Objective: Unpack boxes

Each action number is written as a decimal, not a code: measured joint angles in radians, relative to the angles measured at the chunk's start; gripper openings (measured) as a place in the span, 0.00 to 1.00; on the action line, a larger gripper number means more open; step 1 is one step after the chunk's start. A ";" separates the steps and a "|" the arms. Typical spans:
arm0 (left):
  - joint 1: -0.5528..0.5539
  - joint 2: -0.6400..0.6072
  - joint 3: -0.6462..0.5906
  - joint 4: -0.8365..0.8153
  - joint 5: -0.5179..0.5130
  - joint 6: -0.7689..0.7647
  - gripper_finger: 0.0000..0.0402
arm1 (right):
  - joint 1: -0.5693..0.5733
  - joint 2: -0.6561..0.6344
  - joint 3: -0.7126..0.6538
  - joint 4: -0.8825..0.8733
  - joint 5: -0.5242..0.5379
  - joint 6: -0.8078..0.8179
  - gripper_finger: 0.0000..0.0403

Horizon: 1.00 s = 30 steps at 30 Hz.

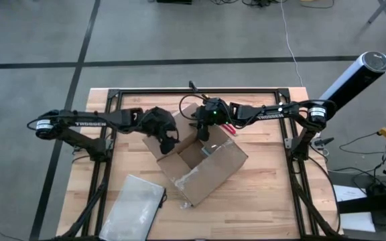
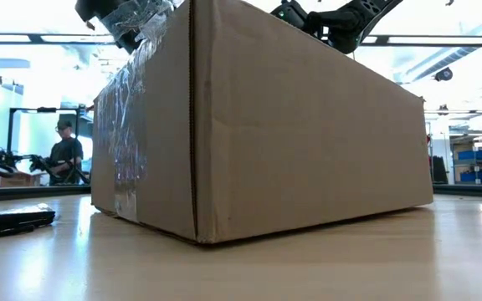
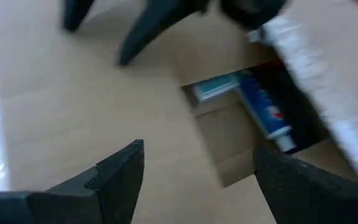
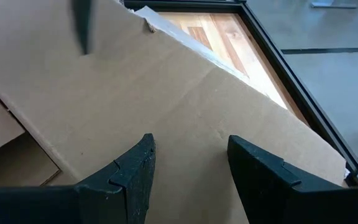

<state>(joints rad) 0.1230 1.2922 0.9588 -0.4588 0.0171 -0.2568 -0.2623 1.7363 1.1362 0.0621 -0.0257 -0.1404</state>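
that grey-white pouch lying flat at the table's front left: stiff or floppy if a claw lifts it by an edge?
Probably floppy: the pouch lies thin and flat on the table, so it would likely sag from one edge. Its translucent film looks smooth, so it may slip in a pinch. It seems light, more likely to slide than tip when pushed.

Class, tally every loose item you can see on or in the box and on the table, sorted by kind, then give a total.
Cardboard box: 1
Zip pouch: 1
Red knife: 1
Blue-and-white tube inside the box: 1
Teal-and-white item inside the box: 1
Total: 5
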 joint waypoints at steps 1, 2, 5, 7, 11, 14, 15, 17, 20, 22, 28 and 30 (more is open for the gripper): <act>-0.012 0.000 0.000 0.005 -0.005 0.000 0.69 | 0.000 0.000 0.000 0.000 0.000 0.000 0.45; -0.023 0.000 0.000 0.005 -0.022 -0.002 0.69 | 0.000 0.000 0.000 0.000 0.000 0.002 0.45; -0.045 0.000 0.000 -0.012 -0.126 -0.026 0.69 | 0.000 0.000 0.000 0.000 0.000 0.012 0.45; -0.054 0.000 0.000 -0.029 -0.168 -0.044 0.69 | 0.000 0.000 0.000 0.000 0.000 0.013 0.45; -0.066 0.016 -0.001 -0.040 -0.174 -0.070 0.69 | 0.000 0.000 0.000 0.000 0.000 0.013 0.45; -0.078 0.049 -0.002 -0.039 -0.177 -0.071 0.69 | 0.000 0.000 0.000 -0.002 0.000 0.012 0.45; -0.079 0.064 -0.002 -0.039 -0.184 -0.071 0.69 | 0.000 0.000 0.000 -0.003 0.000 0.012 0.45; -0.079 0.092 -0.001 -0.043 -0.194 -0.071 0.69 | 0.000 0.000 0.000 -0.003 0.000 0.013 0.45; -0.080 0.134 -0.001 -0.048 -0.208 -0.071 0.69 | 0.000 0.000 0.000 -0.003 -0.001 0.015 0.45; -0.080 0.162 -0.001 -0.051 -0.217 -0.071 0.69 | 0.000 0.000 0.000 -0.003 -0.001 0.016 0.45; -0.080 0.225 0.003 -0.063 -0.245 -0.079 0.69 | 0.000 0.000 0.000 -0.003 -0.002 0.017 0.45; -0.080 0.228 0.009 -0.067 -0.266 -0.088 0.68 | 0.000 0.000 0.000 -0.002 -0.006 0.017 0.45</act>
<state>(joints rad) 0.0429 1.5199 0.9683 -0.5258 -0.2490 -0.3445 -0.2626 1.7363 1.1362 0.0597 -0.0316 -0.1238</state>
